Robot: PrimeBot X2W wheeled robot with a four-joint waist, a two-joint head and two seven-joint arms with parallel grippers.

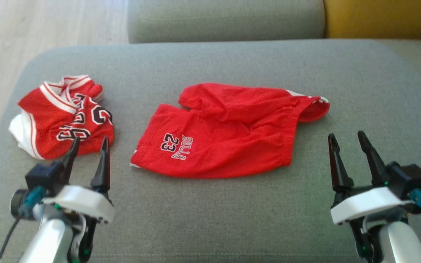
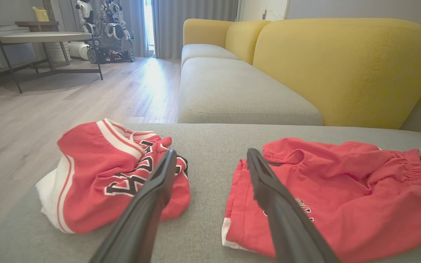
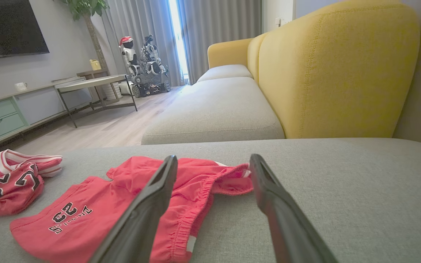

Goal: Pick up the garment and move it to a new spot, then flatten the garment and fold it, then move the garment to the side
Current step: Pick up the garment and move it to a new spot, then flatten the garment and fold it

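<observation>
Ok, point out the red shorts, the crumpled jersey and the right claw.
red shorts (image 1: 228,138), head view, middle of the fabric.
crumpled jersey (image 1: 48,120), head view, its red front panel.
right claw (image 1: 345,136), head view, midway between its open fingertips.

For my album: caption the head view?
Open, the left gripper and right gripper face red shorts and a crumpled jersey on a grey cushion.

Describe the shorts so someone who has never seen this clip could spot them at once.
Start at the wide grey seat cushion right before the robot. Near its middle lie the red shorts, spread fairly flat. Unlike the crumpled jersey to their left, with its white stripes and large numbers, they are nearly all red with a small 23 near one leg hem.
</observation>
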